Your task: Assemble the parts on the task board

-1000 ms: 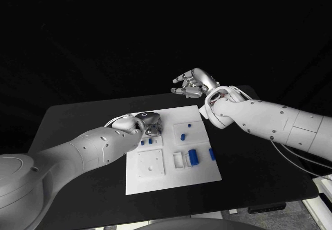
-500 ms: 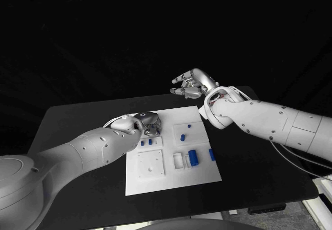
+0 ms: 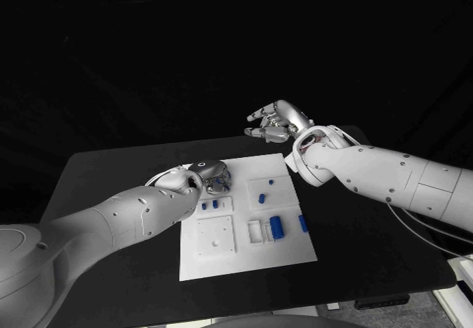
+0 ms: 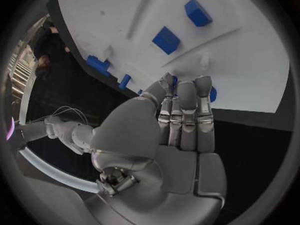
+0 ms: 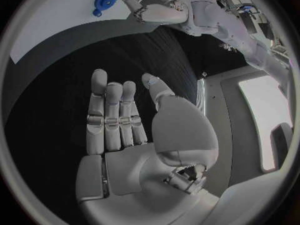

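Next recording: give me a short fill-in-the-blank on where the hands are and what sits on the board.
1. The left silver hand is over the far-left part of the white task board, which lies on the ____ table.
2. The right silver hand is raised beyond the board, holding ____.
3. The small parts on the board are coloured ____.

Missing words: black; nothing; blue

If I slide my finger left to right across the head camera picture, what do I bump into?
Left hand → small blue part on the task board → right hand.
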`<state>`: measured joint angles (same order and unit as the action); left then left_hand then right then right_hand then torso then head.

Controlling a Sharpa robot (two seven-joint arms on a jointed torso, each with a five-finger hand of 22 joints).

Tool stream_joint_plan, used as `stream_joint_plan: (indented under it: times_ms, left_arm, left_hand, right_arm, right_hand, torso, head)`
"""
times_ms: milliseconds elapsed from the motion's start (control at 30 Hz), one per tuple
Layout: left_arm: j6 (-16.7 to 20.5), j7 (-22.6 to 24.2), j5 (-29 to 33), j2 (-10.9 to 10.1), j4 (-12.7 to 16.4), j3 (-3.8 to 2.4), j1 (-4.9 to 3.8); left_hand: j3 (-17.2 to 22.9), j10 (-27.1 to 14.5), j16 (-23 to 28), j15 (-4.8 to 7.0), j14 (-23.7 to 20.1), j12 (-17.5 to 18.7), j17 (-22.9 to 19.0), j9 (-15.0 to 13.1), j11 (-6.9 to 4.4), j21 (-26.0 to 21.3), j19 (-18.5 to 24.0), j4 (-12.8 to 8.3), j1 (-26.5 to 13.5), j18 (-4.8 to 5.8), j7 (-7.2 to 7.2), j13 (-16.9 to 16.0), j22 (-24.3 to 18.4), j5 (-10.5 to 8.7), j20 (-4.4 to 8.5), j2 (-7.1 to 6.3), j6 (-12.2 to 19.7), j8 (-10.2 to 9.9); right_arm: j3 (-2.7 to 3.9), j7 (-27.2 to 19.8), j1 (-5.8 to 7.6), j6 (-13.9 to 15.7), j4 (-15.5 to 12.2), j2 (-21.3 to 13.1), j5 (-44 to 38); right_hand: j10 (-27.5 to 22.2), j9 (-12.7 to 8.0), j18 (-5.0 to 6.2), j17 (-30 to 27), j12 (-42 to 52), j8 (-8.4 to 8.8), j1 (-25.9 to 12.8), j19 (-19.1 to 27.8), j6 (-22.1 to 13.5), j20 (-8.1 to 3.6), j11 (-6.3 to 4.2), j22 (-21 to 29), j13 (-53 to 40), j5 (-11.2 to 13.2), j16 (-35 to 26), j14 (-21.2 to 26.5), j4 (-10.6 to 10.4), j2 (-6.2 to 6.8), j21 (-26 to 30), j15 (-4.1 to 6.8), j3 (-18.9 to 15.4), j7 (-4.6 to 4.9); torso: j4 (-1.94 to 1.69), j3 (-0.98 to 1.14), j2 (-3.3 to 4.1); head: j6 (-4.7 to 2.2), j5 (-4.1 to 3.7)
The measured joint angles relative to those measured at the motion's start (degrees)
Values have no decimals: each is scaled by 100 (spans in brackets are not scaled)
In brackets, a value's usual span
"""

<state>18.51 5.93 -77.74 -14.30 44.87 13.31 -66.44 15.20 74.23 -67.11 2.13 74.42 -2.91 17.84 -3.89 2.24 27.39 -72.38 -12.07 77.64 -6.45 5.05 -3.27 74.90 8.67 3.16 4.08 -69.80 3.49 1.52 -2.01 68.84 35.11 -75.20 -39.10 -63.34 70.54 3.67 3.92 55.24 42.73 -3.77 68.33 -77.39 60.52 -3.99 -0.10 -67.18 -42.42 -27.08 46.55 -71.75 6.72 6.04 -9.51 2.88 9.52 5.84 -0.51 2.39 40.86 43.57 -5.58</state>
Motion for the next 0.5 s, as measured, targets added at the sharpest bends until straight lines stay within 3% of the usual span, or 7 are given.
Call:
stream_joint_plan:
  times_ms: [133,500]
  left_arm:
    - [118,25,141,-81,107,-48,1]
    - [199,16,496,-379,570,-296,-6]
  left_hand:
    - [0,0,0,1,1,-24,15,4,0,0,-1,0,-2,20,5,-1,3,23,1,1,-9,0]
    - [31,-1,0,1,0,-30,35,4,1,0,-1,0,-12,31,6,-5,4,24,0,-8,-9,-1]
  right_arm:
    - [0,0,0,0,0,-14,0]
    - [0,0,0,0,-7,-63,0]
  right_hand:
    - [0,0,0,0,0,0,0,0,0,0,0,0,0,0,0,0,0,0,0,0,0,0]
    - [0,0,0,0,0,0,0,0,0,0,0,1,0,0,0,0,0,0,0,0,0,-1]
  torso:
    - [-2,-3,1]
    - [-17,-11,-3]
  head:
    - [-14,13]
    - [-32,59]
